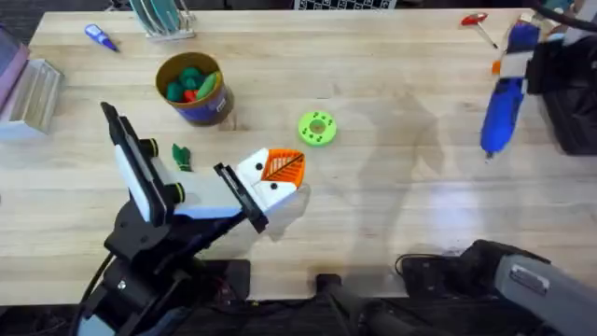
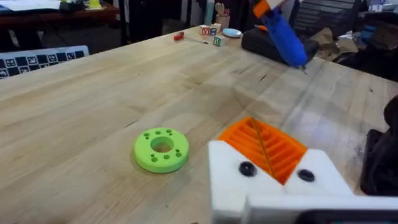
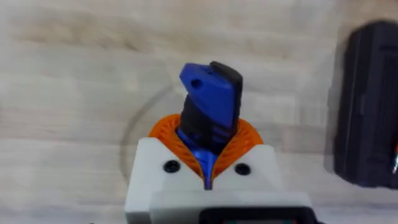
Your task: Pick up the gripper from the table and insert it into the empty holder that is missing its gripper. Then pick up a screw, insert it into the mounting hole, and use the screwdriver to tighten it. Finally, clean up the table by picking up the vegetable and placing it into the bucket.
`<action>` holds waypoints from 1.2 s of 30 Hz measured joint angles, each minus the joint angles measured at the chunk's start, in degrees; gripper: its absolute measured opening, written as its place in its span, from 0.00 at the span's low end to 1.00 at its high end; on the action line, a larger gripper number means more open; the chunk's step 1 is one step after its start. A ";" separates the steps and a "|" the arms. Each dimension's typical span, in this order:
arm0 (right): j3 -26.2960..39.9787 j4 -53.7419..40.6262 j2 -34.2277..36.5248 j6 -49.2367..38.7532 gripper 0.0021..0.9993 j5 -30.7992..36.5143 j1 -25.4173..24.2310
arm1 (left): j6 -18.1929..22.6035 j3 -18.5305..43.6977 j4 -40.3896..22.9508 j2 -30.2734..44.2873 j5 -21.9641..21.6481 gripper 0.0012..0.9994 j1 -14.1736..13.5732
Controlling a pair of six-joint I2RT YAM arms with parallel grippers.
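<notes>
My left gripper [image 1: 278, 174] rests low over the table's middle, shut, its orange ribbed pads pressed together. In the left wrist view each white holder [image 2: 231, 180] carries an orange gripper pad [image 2: 273, 149] and shows a dark screw head [image 2: 247, 168]. Which pad is the task's gripper I cannot tell. At the far right my right gripper [image 1: 513, 63] is shut on the rear of the blue screwdriver [image 1: 499, 112], held above the table with its bit pointing toward the near side. The right wrist view has the screwdriver [image 3: 211, 102] clamped between orange pads. The green vegetable [image 1: 181, 156] lies left of my left gripper. Behind it stands the bucket [image 1: 213, 103] with toys inside.
A lime-green disc [image 1: 317, 128] lies just beyond my left gripper. A black case [image 1: 571, 93] sits at the right edge, a red-handled tool [image 1: 476, 19] at the far right corner. A small blue-handled tool [image 1: 101, 37], a rack [image 1: 166, 21] and a clear box [image 1: 30, 93] stand far left.
</notes>
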 joint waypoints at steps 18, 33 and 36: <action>-12.95 40.17 -16.84 20.15 0.02 -7.77 32.98 | 0.00 0.00 0.00 0.00 0.00 0.01 0.00; -12.98 60.67 -14.27 23.83 0.02 -9.82 55.66 | 0.00 0.00 0.00 0.00 0.00 0.01 0.00; -12.98 62.54 -11.69 23.88 0.02 -10.30 59.00 | 0.00 0.00 0.00 0.00 0.00 0.01 0.00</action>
